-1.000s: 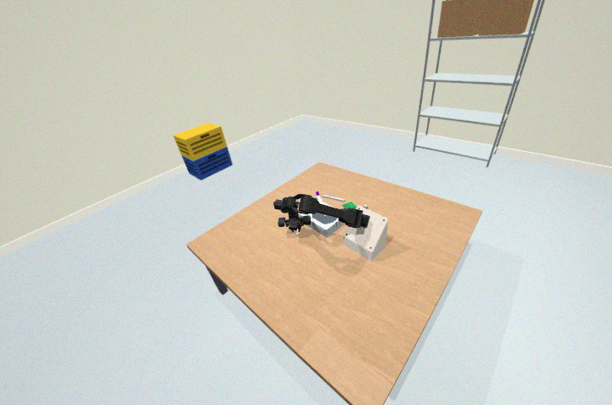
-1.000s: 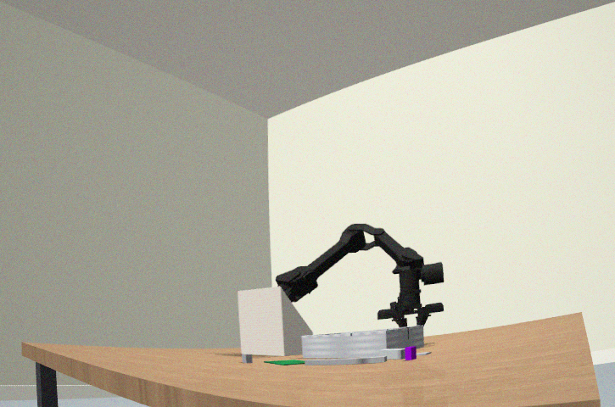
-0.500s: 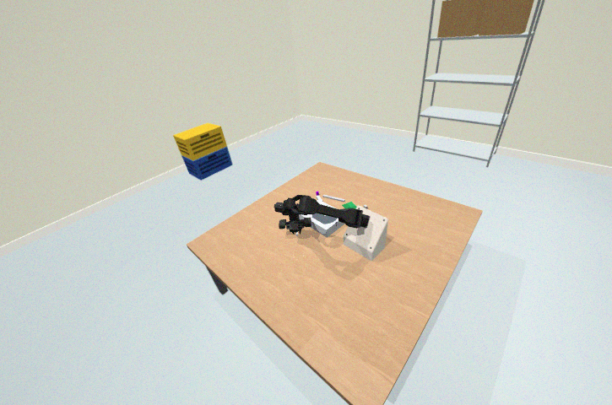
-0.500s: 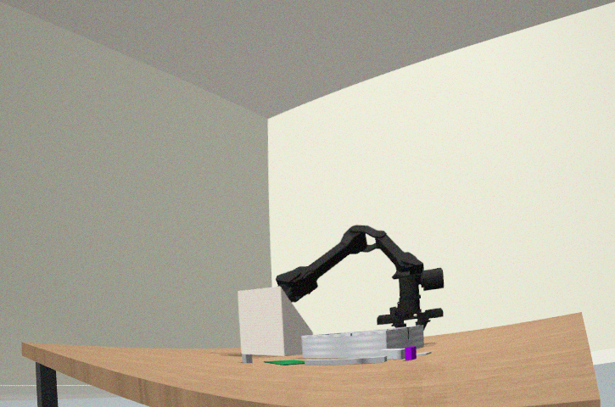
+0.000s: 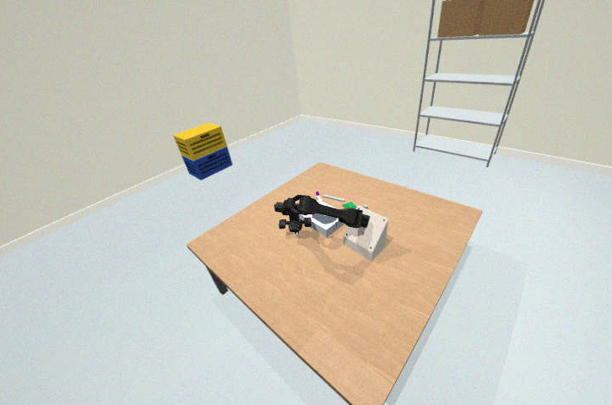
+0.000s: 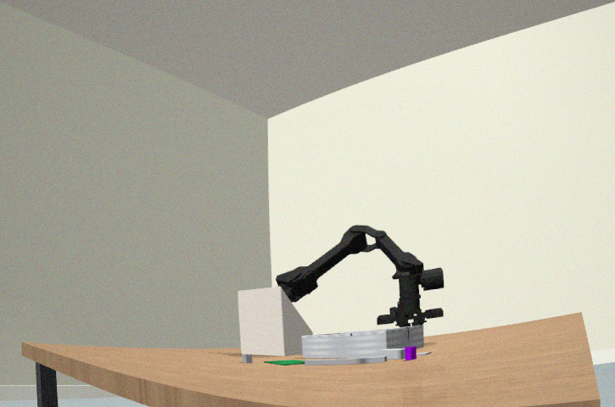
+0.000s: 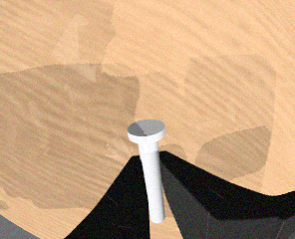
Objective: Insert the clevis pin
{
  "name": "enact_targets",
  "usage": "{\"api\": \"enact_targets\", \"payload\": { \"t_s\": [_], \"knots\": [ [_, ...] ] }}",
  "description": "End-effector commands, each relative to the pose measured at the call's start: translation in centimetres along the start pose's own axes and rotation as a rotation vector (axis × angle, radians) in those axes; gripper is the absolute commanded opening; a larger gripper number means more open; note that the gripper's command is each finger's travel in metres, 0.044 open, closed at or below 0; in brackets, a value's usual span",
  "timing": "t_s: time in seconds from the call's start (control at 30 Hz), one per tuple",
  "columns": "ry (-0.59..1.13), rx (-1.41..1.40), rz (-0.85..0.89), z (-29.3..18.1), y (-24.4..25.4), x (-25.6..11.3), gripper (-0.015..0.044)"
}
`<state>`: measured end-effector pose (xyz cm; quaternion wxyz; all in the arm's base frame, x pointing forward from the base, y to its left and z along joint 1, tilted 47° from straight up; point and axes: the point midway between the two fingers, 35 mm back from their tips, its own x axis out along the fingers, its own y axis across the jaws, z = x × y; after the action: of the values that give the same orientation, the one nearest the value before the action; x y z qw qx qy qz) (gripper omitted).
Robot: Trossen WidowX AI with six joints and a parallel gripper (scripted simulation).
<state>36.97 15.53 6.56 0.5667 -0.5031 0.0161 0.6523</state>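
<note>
Wooden table (image 5: 316, 310) (image 6: 461, 379) (image 7: 212, 30) underneath; rimmed steel tray (image 5: 326, 229) (image 6: 343, 345) (image 7: 0, 226) on it. Just beside tray, here's my gripper (image 5: 295, 232) (image 6: 409, 326) (image 7: 149, 162), fingers pinching shank of steel clevis pin (image 7: 151, 174), outside tray!

Beside the black robot arm (image 5: 333, 211) (image 6: 334, 256), the tray (image 5: 326, 228) (image 6: 343, 344) is silvery grey. Beneath it, the counter (image 5: 287, 281) (image 6: 485, 365) is tan with streaky wood grain. Near the arm are a green flat piece (image 5: 349, 205) (image 6: 284, 362), a purple block (image 5: 317, 193) (image 6: 410, 353) and an off-white, dark-dotted wedge (image 5: 376, 229) (image 6: 260, 321).
</note>
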Motion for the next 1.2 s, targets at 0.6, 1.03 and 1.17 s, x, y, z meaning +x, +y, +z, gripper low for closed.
{"api": "enact_targets", "payload": {
  "t_s": [0.6,1.03,1.17],
  "knots": [
    [0.001,0.0,0.001,0.0,0.0,-3.1,0.0],
    [0.002,0.0,0.002,-0.1,0.0,-6.2,0.0],
    [0.002,0.0,0.002,-0.1,0.0,-7.0,0.0]
  ]
}}
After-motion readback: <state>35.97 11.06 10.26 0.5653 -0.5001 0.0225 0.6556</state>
